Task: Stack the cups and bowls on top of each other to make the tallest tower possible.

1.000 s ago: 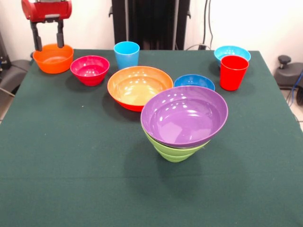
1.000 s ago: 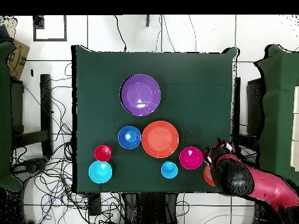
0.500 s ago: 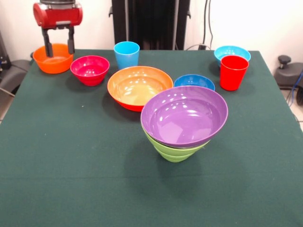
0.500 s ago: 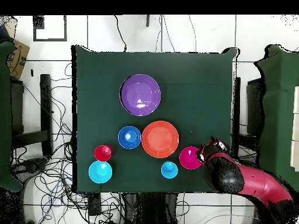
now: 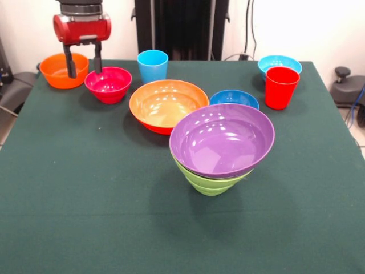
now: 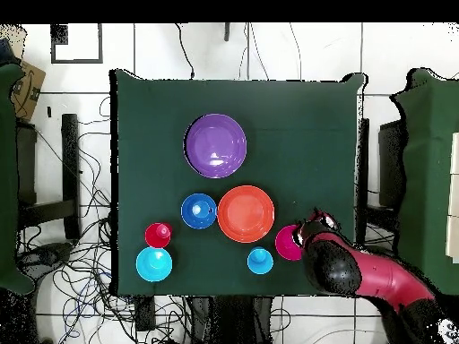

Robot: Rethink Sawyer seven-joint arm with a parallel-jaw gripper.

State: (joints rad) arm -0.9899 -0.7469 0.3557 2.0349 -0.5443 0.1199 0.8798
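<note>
The bench point(image 5: 68, 188) carries a dark green cloth with every piece standing on it; near its middle the tower point(image 5: 219, 149) is a large purple bowl point(image 5: 222, 140) tilted on top of lime green bowls point(image 5: 210, 184); just behind it sits the large orange bowl point(image 5: 167, 104), with the dark blue bowl point(image 5: 234, 99) beside that; along the far edge stand the small orange bowl point(image 5: 59, 69), the magenta-red bowl point(image 5: 108, 83), the light blue cup point(image 5: 152, 65), the light blue bowl point(image 5: 279, 62) and, in front of it, the red cup point(image 5: 280, 87); the gripper point(image 5: 84, 64) hangs over the gap between the small orange and magenta-red bowls, its fingers point(image 5: 72, 66) spread apart and holding nothing, one at the magenta-red bowl's rim.
</note>
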